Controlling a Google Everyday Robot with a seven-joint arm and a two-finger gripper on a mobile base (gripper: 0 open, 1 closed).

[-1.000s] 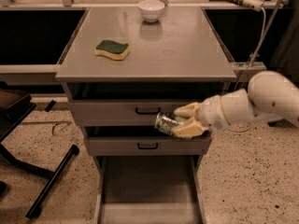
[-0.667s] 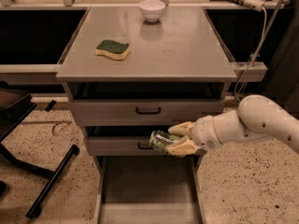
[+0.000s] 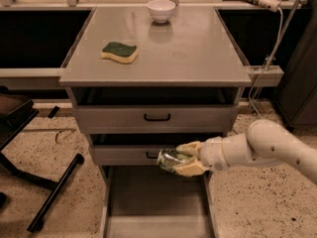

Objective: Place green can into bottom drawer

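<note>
The gripper (image 3: 178, 159) hangs in front of the cabinet (image 3: 163, 58), at the end of the arm (image 3: 267, 147) that reaches in from the right. Its 2 fingers (image 3: 190, 147) are clamped on the can (image 3: 168, 159), 1 above and 1 below. The can lies tilted on its side in the air, its silver end pointing left.

Directly below the gripper, the bottom drawer (image 3: 148, 207) stands pulled out, and the can is not touching it. Just behind the gripper is the front of the middle drawer (image 3: 124, 155), with the top drawer (image 3: 114, 118) above that. Well above and to the left, the sponge (image 3: 119, 52) lies on the cabinet top. The bowl (image 3: 161, 10) stands farther back.
</note>
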